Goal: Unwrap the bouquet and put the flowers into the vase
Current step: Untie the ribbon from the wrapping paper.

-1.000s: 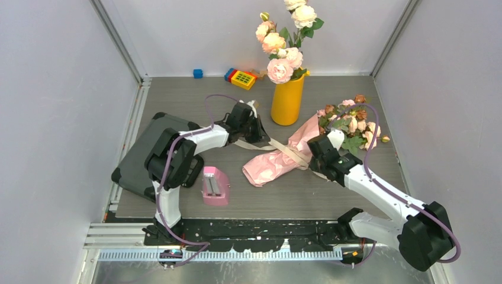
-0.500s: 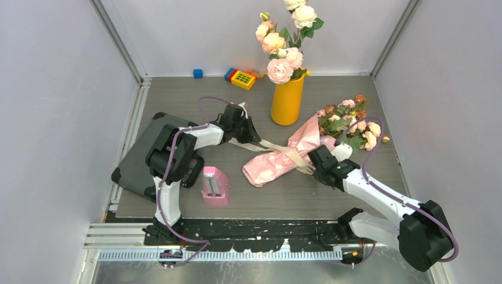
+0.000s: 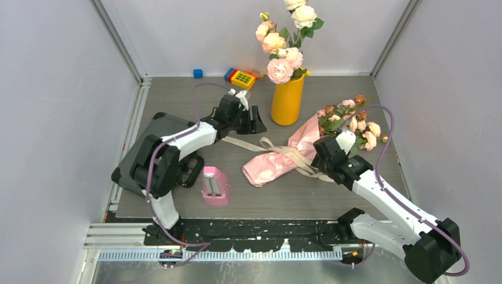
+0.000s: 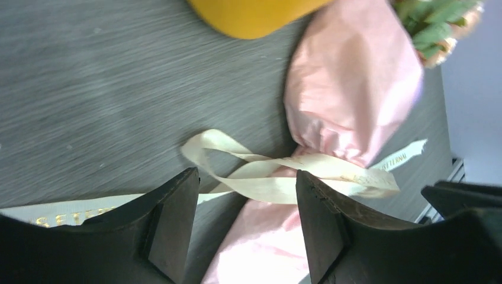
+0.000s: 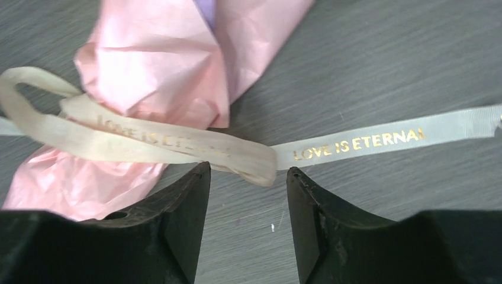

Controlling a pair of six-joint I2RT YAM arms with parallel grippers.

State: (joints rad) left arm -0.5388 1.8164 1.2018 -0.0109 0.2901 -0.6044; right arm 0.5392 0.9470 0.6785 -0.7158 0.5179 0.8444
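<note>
The bouquet [image 3: 278, 161] is looser: my left gripper [image 4: 245, 177] and right gripper [image 5: 248, 168] just spread wide, dropping 2 ends of the ribbon [image 5: 355, 142]; rest of the ribbon next.

Pink bouquet [image 3: 276, 164], yellow-orange vase [image 3: 287, 104]

We have the vase [image 3: 287, 102] standing near the far edge of the tabletop [image 3: 266, 198], right of centre. Bouquet [image 3: 278, 163] lies on its side just in front of it, flowers [image 3: 355, 121] toward the right edge. Ribbon [image 3: 245, 144] trails left from it. Toy blocks [image 3: 241, 77] at far edge, left of vase.
</note>
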